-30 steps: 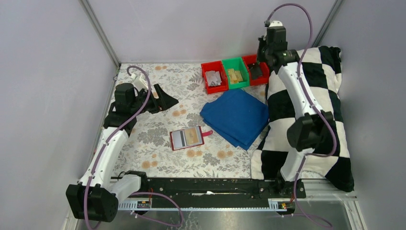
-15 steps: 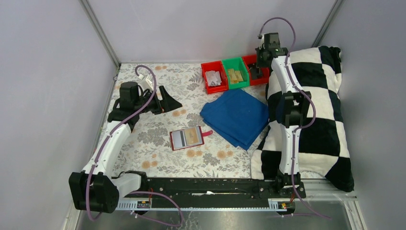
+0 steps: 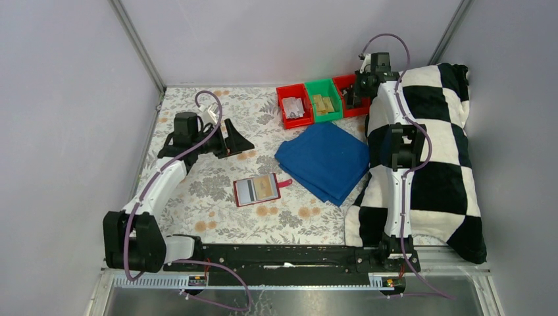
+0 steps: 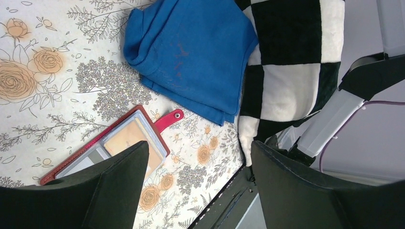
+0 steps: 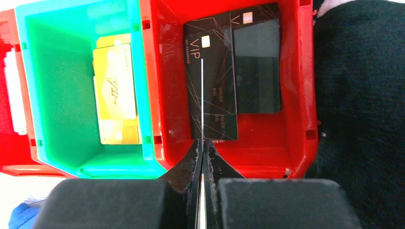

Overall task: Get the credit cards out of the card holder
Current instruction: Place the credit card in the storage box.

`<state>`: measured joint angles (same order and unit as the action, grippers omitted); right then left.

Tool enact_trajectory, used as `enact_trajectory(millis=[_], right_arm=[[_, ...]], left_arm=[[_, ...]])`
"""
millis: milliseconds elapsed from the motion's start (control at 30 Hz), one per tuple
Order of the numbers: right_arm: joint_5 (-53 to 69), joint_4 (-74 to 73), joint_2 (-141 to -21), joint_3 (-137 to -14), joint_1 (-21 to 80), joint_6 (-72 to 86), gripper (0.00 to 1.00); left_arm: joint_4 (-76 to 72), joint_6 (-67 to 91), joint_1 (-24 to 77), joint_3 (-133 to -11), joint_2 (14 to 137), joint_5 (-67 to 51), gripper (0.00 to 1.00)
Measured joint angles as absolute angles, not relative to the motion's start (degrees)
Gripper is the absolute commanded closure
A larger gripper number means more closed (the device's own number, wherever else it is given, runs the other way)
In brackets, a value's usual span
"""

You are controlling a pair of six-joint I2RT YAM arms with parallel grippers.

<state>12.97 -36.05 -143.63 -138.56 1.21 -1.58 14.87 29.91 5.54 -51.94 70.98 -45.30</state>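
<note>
The red card holder lies open on the floral table, with a tan credit card and a grey-white one in its slots. Its strap tab points toward the blue cloth. My left gripper hovers open up-left of the holder, nothing between its fingers. My right gripper is shut on a credit card seen edge-on as a thin pale line. It hangs over the right red bin, where two dark cards lie.
A green bin holds yellow cards; a second red bin stands left of it. A folded blue cloth lies right of the holder. A black-and-white checkered blanket covers the right side.
The right arm has swung down over the right red bin with the card in its grip. The left arm has shifted a little right, its gripper still open.
</note>
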Motion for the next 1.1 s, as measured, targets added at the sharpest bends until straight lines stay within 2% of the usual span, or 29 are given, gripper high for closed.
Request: enact_trajectory(millis=[333,533,833,933,1100], right_arm=[[18.94,-33.95,-148.22,-139.98,0.01,1.17,0.96],[20.23,-32.53,-149.67,-140.92,0.05,2.85,0.9],[21.15,-29.69,-150.15,-141.58,0.05,5.96,0.91],[21.1,-29.15,-150.15,-141.58,0.05,5.91,0.83],[21.02,-29.1,-150.19,-141.8,0.05,6.09,0.56]], left_arm=[[10.11,33.12,5.54,-51.94,74.52,-46.5,0.18],[9.41,33.78,5.54,-51.92,74.5,-46.24,0.18],[10.85,33.87,5.54,-51.92,74.5,-44.77,0.18],[10.87,33.91,5.54,-51.92,74.5,-44.71,0.18],[10.87,33.98,5.54,-51.94,74.5,-44.47,0.18]])
